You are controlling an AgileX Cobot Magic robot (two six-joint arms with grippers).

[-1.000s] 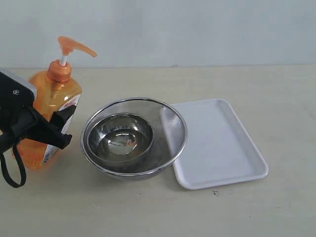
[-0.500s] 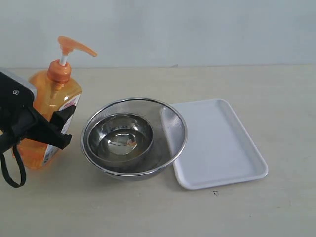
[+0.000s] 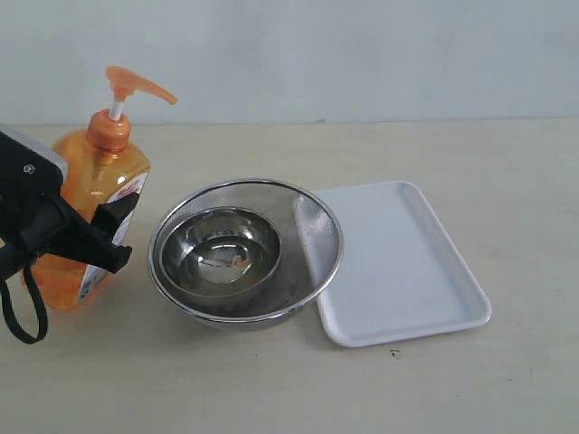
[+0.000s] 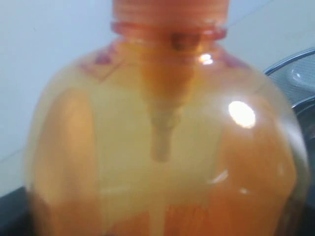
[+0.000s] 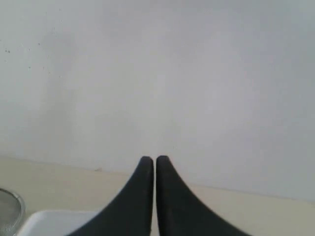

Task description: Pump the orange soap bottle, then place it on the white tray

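The orange soap bottle (image 3: 98, 167) is held tilted above the table at the far left, its pump head (image 3: 136, 86) raised on the white stem. My left gripper (image 3: 125, 231) reaches in from the left edge, one black finger on each side of the bottle's lower body, shut on it. The left wrist view is filled by the bottle (image 4: 162, 147) at very close range, and the fingers are hidden there. The white tray (image 3: 407, 262) lies flat at right of centre. My right gripper (image 5: 154, 163) is shut on nothing, facing the wall above the tray's (image 5: 49, 221) corner; it is out of the exterior view.
A steel mesh bowl (image 3: 312, 226) holding a smaller steel bowl (image 3: 222, 249) sits between the bottle and the tray, touching the tray's left edge. Its rim (image 4: 295, 61) shows close beside the bottle. A wall runs behind the table.
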